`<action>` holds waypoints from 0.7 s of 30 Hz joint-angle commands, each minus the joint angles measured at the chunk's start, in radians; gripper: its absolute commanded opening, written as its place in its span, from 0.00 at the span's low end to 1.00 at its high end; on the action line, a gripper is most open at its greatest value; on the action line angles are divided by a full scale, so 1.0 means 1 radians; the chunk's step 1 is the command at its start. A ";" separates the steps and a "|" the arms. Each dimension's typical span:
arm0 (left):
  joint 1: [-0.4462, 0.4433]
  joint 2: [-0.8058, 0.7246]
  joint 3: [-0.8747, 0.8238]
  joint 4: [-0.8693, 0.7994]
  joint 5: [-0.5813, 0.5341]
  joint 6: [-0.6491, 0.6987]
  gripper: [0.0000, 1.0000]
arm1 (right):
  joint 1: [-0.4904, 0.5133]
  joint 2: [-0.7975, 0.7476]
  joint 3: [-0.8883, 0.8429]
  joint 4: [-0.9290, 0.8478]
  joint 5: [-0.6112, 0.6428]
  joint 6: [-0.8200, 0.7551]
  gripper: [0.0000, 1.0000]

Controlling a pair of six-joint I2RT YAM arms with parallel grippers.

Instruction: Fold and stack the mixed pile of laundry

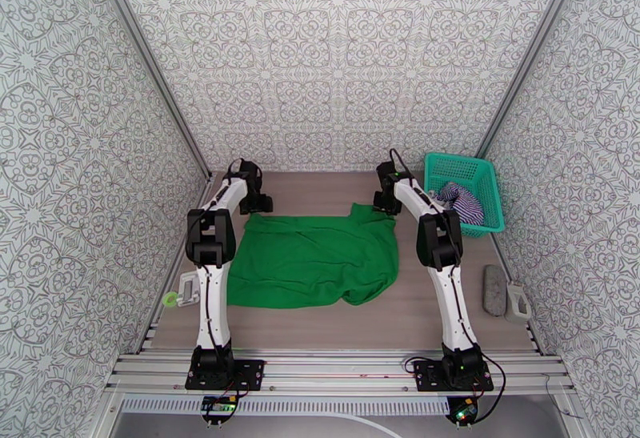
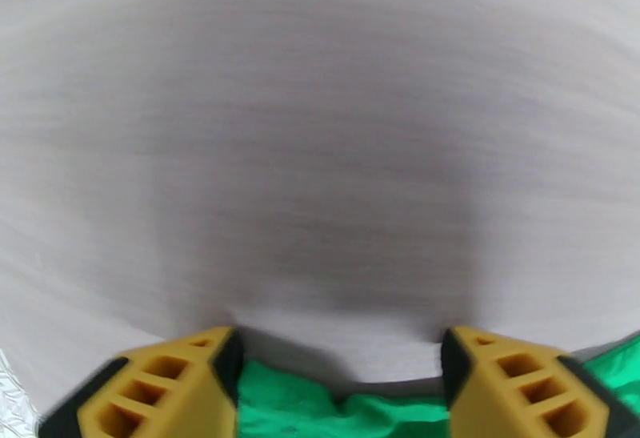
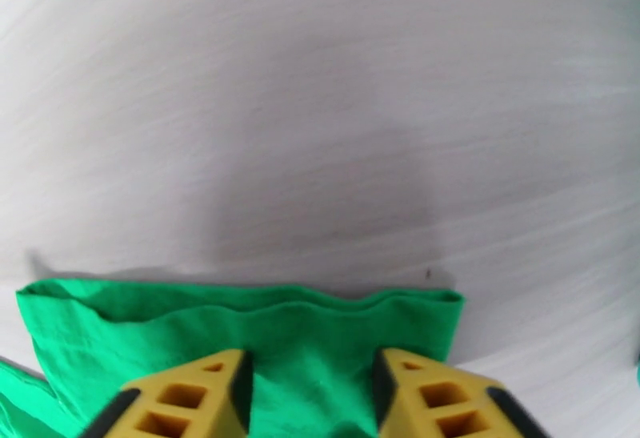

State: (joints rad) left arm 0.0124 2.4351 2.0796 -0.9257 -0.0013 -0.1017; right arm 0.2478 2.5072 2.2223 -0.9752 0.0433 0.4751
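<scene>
- Two garments to deal with, and neither is stacked: that is my tally.
- Green T-shirt lies spread on the table, between the two arms. It is roughly rectangular, with a rumpled lump at its near right corner.
- Purple-and-white striped top sits bunched inside the teal basket at the far right, well apart from the shirt. Neither arm touches it.
- Left gripper is down at the shirt's far left corner. Its wrist view has the jaws spread wide, with the green hem low between the yellow fingers and bare table ahead. It is not pinching anything.
- Right gripper is down at the far right corner. Its jaws stand narrower than the left's but apart, straddling the hem with green cloth showing in the gap. No clamp that I can see.
- The hem in the right wrist view shows layered edges, so the shirt may be doubled over once; I can't be sure from these angles.
- Progress, as I judge it: early. The step in hand looks like taking both far corners for a fold toward the near edge.
- Left to do: that fold and any further ones on the shirt, then lift the striped top out, fold it, and stack the pair.
- Off to the sides are a grey block on the right and a white tool with a green ring on the left. Neither is laundry.
</scene>
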 commanded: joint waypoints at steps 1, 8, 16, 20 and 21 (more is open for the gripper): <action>0.000 -0.043 -0.046 -0.026 0.043 0.006 0.39 | 0.013 0.024 0.004 -0.014 -0.046 0.002 0.24; -0.003 -0.136 -0.133 0.156 0.181 0.005 0.02 | 0.013 -0.014 0.028 0.089 -0.067 -0.074 0.02; 0.030 -0.332 -0.334 0.431 0.314 -0.084 0.00 | 0.013 -0.164 -0.037 0.214 -0.023 -0.152 0.00; 0.037 -0.419 -0.410 0.502 0.328 -0.098 0.00 | 0.013 -0.274 -0.153 0.321 -0.009 -0.138 0.00; 0.039 -0.445 -0.428 0.514 0.330 -0.099 0.00 | 0.013 -0.306 -0.187 0.355 -0.010 -0.137 0.00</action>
State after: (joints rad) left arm 0.0402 2.0632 1.6985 -0.5163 0.2832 -0.1722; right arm 0.2546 2.3123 2.0975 -0.7444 0.0147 0.3496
